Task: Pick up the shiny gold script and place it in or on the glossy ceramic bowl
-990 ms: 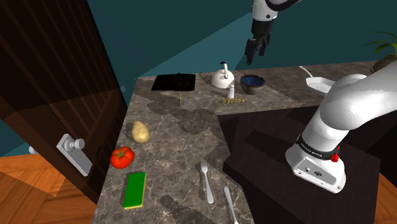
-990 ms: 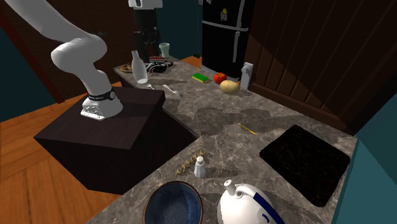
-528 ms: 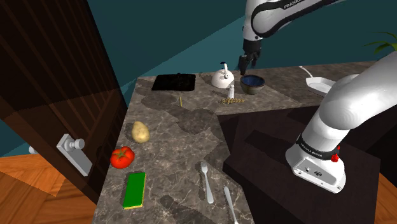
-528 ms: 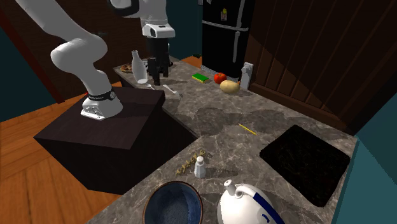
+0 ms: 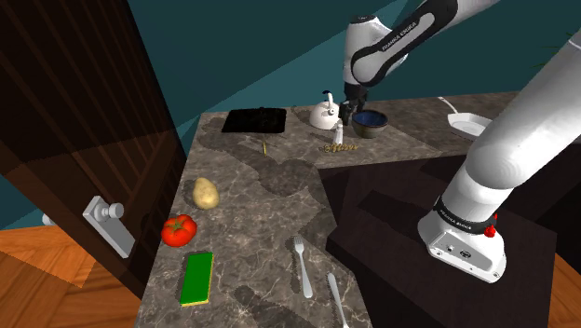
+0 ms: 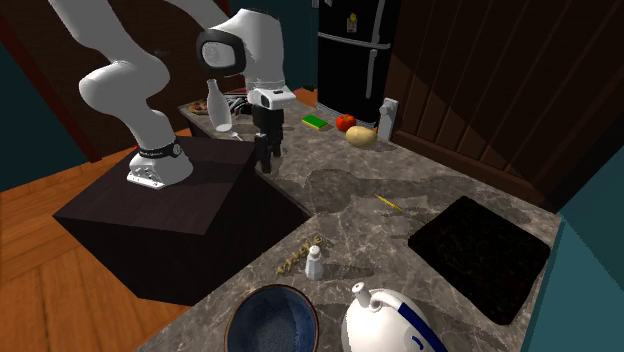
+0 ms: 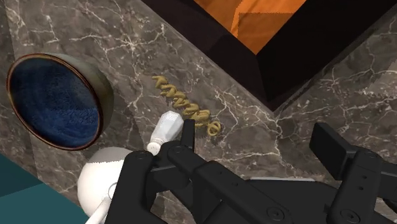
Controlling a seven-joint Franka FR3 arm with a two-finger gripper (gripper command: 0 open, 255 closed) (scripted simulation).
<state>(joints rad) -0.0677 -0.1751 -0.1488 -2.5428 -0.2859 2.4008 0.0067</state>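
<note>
While its two black fingers stand wide apart with nothing held between them, the gripper (image 7: 256, 130) hangs over the marble counter (image 7: 127, 38). I judge the step in hand to be the approach to the pick, with no grasp yet made. In the shoulder view the gripper (image 5: 349, 110) sits high, above the far end of the counter.

The gold script (image 7: 186, 108) lies flat on the marble. It is a thin, wavy strip with a curl at one end, and that end shows just inside one fingertip, in the gap between the two. A small white bottle (image 7: 167, 129) stands just beside the curled end, so close that I cannot tell whether they touch.

The next move, as I judge it, calls for three things:
- a sideways shift to centre the strip between the fingers
- a turn so they straddle its narrow width
- a careful descent that keeps clear of the bottle

Near the bottle sits the bowl (image 7: 107, 95), dark outside and blue within, empty and near the script. A white kettle (image 7: 102, 175) stands beside the bowl. The carry should therefore be short, though it needs a lift over the bowl's rim.
</note>
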